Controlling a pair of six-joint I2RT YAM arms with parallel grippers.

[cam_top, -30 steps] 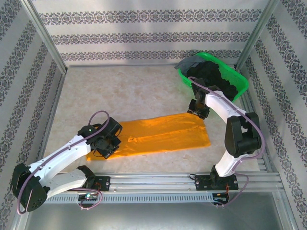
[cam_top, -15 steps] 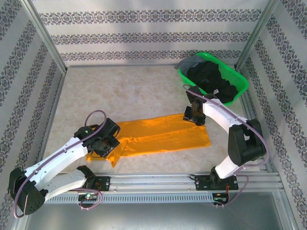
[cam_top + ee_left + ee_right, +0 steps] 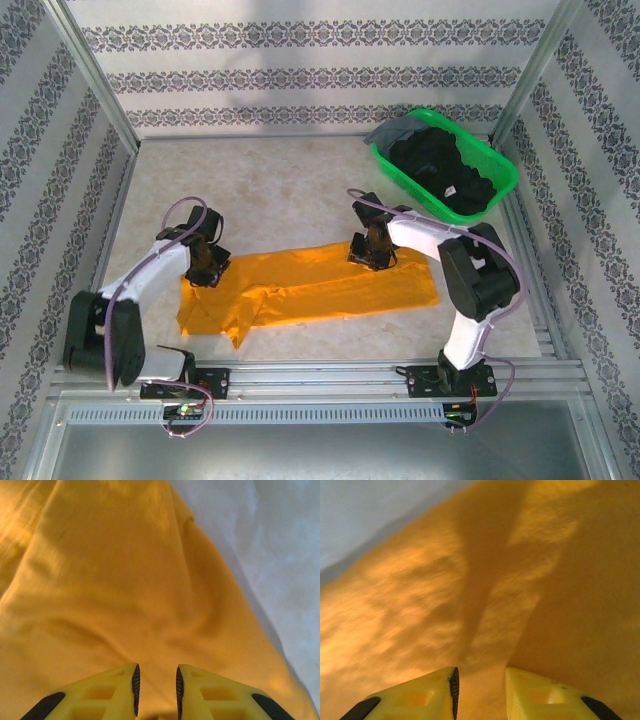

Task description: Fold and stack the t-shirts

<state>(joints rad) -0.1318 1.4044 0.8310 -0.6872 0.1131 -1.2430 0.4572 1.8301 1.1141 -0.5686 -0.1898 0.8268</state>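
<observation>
The bright orange-yellow t-shirt [image 3: 330, 285] lies as a long strip across the middle of the table, with a small flap sticking out at its near left. My left gripper [image 3: 205, 265] is above the strip's far left end. In the left wrist view its narrowly spaced fingers [image 3: 156, 685] are empty above orange cloth [image 3: 125, 580]. My right gripper [image 3: 370, 250] is on the far edge, right of centre. In the right wrist view [image 3: 481, 690] a ridge of cloth [image 3: 545, 580] rises into its gap. Black t-shirts [image 3: 445, 170] fill the basket, and a dark grey one [image 3: 395, 130] hangs over its rim.
The green plastic basket [image 3: 508, 178] stands at the back right corner. Patterned walls enclose the pale table [image 3: 260, 190] on three sides, and a metal rail [image 3: 320, 375] runs along the near edge. Bare table shows beside the shirt in both wrist views [image 3: 280, 540] [image 3: 370, 510].
The left gripper went from the shirt's near left corner to its far left end, leaving a flap at the near left. The right gripper slid left along the far edge from the right corner.
</observation>
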